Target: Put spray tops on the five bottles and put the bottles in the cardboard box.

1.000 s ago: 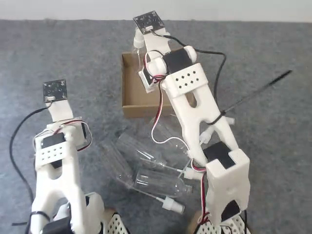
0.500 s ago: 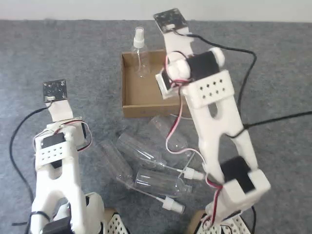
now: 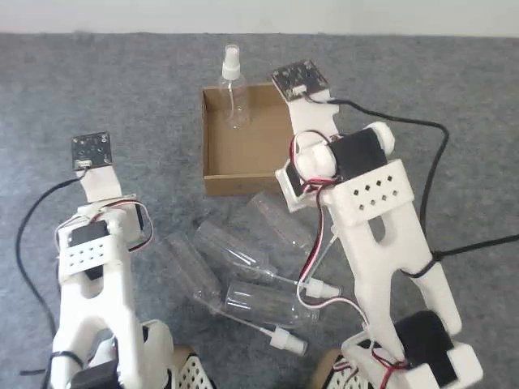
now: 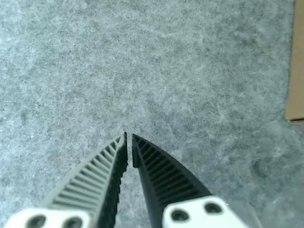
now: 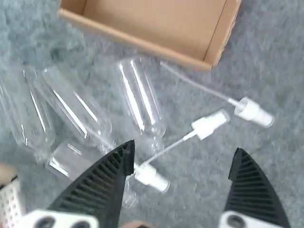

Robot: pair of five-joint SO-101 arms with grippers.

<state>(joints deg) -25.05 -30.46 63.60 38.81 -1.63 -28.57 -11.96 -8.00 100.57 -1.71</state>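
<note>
One capped bottle (image 3: pixel 235 104) upright inside cardboard box (image 3: pixel 243 185), four uncapped bottles (image 3: pixel 231 247) lying on carpet (image 3: pixel 122 89) just before it, three loose spray tops (image 5: pixel 251 111) beside them, right gripper (image 5: pixel 184 147) spread wide, empty, now drawn back from box to above them, left gripper (image 4: pixel 129 135) pinched closed, empty, unmoved.

no legible txt, no labels, nos. or signs in any view

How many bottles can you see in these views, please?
5. One upright bottle stands in the cardboard box, at its far wall. Four lie clustered on the carpet before the box: left bottle, middle bottle, right bottle, near bottle. The right arm could hide another.
</note>
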